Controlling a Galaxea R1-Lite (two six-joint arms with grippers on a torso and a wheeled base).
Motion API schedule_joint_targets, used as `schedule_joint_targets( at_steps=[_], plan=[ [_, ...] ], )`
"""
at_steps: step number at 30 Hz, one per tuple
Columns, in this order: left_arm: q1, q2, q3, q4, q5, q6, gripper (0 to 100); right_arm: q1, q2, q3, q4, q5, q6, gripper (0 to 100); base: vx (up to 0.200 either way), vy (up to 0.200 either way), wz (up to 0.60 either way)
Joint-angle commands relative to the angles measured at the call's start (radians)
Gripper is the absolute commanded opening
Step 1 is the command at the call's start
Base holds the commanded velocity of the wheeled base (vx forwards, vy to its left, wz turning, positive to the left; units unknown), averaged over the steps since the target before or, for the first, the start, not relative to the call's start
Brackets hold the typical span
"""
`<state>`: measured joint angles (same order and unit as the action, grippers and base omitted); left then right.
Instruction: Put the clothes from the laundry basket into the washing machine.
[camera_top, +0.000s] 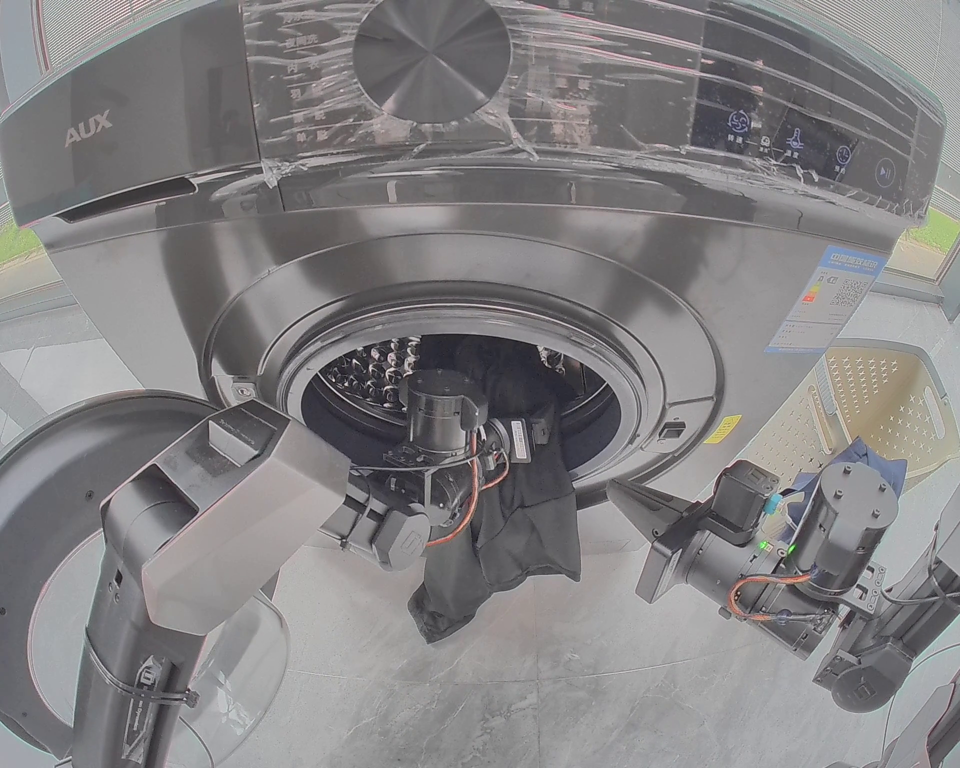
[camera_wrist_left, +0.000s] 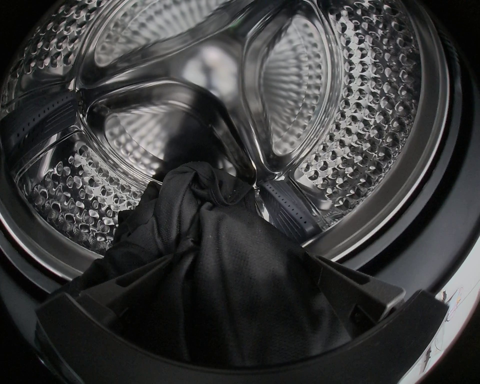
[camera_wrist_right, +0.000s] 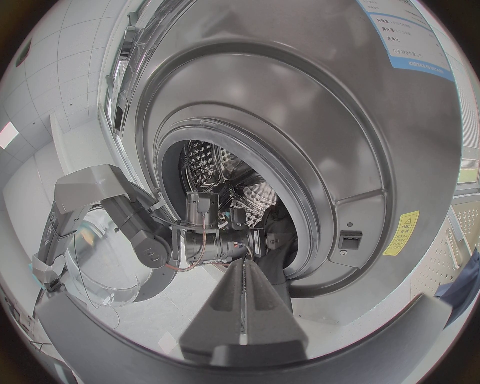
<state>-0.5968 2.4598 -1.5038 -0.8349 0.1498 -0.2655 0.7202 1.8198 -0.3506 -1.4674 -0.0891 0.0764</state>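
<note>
Black garment (camera_top: 520, 500) bunched at open L gripper (camera_wrist_left: 235, 272) at mouth of washing machine (camera_top: 600, 260) drum (camera_wrist_left: 350, 125), tail hanging out twd floor (camera_top: 600, 680), R gripper (camera_wrist_right: 243, 295) pinched shut, empty, nr laundry basket (camera_top: 880, 390); prob. needs deeper push.

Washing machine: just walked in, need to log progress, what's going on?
The left gripper is at the mouth of the silver front-loading washing machine with a black mesh garment bunched at it. Part of the garment lies inside the drum; the rest hangs out toward the floor. The right gripper hovers aside, jaws shut, empty.
</note>
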Motion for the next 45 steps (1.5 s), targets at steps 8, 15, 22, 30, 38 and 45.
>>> schedule_joint_targets(
  at_steps=[8,15,22,30,38,45],
  plan=[
    [-0.024,0.001,0.054,-0.003,-0.035,0.006,100,0.001,-0.002,-0.002,-0.001,0.000,0.000,0,0.000,0.000,0.00],
    [-0.017,0.008,0.047,-0.004,-0.035,0.005,0,0.001,0.000,-0.001,-0.001,0.000,0.000,0,0.000,0.000,0.00],
    [0.005,0.008,-0.055,0.000,-0.026,-0.003,0,0.001,0.000,-0.001,-0.001,0.000,0.000,0,0.000,0.000,0.00],
    [0.035,-0.007,-0.087,0.000,-0.018,-0.004,0,0.001,0.001,-0.002,-0.001,0.000,0.000,0,0.000,0.000,0.00],
    [0.032,-0.008,-0.096,-0.003,-0.018,-0.004,0,0.001,0.001,-0.001,-0.001,0.000,0.000,0,0.000,0.000,0.00],
    [0.031,-0.055,-0.059,-0.018,-0.006,-0.003,0,0.001,0.003,0.001,-0.001,0.000,0.000,0,0.000,0.000,0.00]
  ],
)
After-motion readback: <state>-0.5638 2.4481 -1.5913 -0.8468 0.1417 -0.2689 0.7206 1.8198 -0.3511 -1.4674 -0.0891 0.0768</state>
